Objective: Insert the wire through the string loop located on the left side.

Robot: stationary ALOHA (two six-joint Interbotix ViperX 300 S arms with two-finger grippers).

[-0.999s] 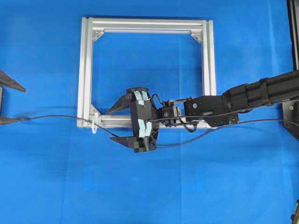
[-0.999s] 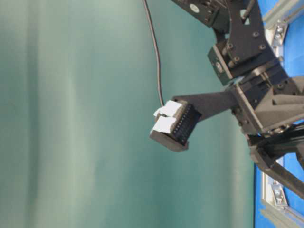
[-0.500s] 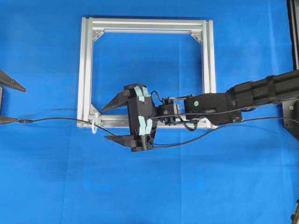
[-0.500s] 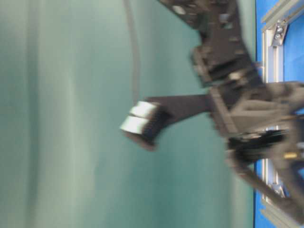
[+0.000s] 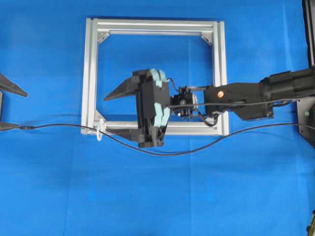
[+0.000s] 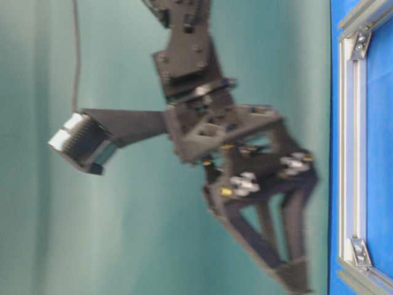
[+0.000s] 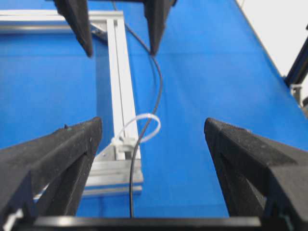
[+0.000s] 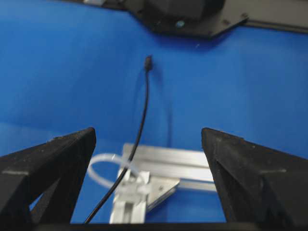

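The wire [image 5: 187,150] lies across the blue mat, and its plug [image 5: 27,127] rests beside the lower finger of my left gripper [image 5: 22,110], which is open. At the frame's near-left corner the wire [image 7: 131,192] runs through the white string loop [image 7: 144,127] [image 5: 100,132]. My right gripper [image 5: 105,114] hovers open over the frame's lower left, holding nothing, above the wire. In the right wrist view the loop [image 8: 103,166] sits between the open fingers, with the plug [image 8: 148,62] beyond. The left gripper [image 7: 153,124] frames the loop.
The square aluminium frame [image 5: 90,73] lies flat on the mat, with silver corner brackets. The right arm [image 5: 275,91] reaches in across the frame's right rail. In the table-level view the right gripper [image 6: 288,270] hangs above the frame [image 6: 353,123].
My right gripper has lifted off the mat and shifted towards the frame's inside, away from the wire. The wire now lies slack on the mat. The left gripper has stayed put.
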